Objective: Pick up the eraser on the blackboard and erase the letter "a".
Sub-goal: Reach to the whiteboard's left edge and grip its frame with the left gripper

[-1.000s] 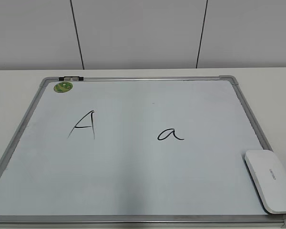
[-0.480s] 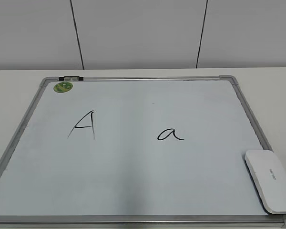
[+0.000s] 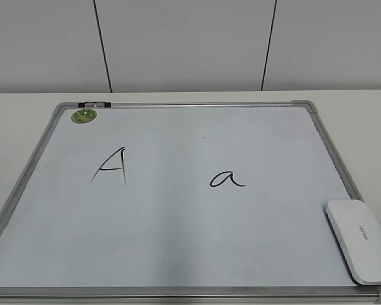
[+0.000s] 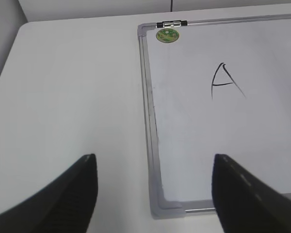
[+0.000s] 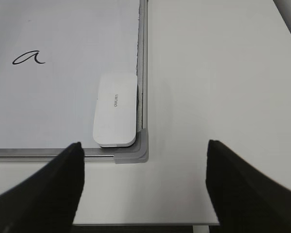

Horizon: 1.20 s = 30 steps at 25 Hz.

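Both hands, left hand (image 4: 154, 194) and right hand (image 5: 143, 187), spread wide, holding nothing.

In the exterior view neither arm shows at all, and the blackboard (image 3: 178, 216) loses its near edge and both near corners to the bottom of the frame. The eraser (image 3: 360, 240) is clipped at the right edge there, and its grey lettering is too small to read (the same holds in the right wrist view). The left wrist view cuts the board off on the right, so the letter "a" (image 3: 227, 179) lies outside it. Both wrist views show only the dark tips of the jaws, cropped by the bottom edge. The green sticker (image 4: 167, 35) carries print too fine to make out.
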Each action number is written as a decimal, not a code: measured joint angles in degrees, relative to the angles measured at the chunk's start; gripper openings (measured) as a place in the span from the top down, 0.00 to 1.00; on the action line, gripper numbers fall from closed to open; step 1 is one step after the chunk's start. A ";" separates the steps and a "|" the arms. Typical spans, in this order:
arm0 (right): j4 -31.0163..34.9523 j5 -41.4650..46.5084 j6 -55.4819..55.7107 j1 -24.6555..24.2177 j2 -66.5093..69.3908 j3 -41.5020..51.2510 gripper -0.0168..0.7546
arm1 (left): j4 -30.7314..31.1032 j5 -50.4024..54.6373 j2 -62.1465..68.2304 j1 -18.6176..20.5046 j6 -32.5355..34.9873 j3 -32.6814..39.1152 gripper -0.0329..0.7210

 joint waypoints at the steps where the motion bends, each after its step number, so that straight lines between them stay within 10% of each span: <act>1: 0.00 0.00 0.00 0.00 0.00 0.00 0.23 | -0.37 -1.78 3.14 0.00 0.00 -0.26 0.23; 21: 0.00 0.00 0.00 0.00 0.00 0.00 0.23 | -2.93 2.82 77.72 0.00 2.46 -35.99 0.23; 30: 0.00 0.00 0.00 0.00 0.00 0.00 0.23 | -3.81 0.93 89.47 0.37 6.31 -44.14 0.24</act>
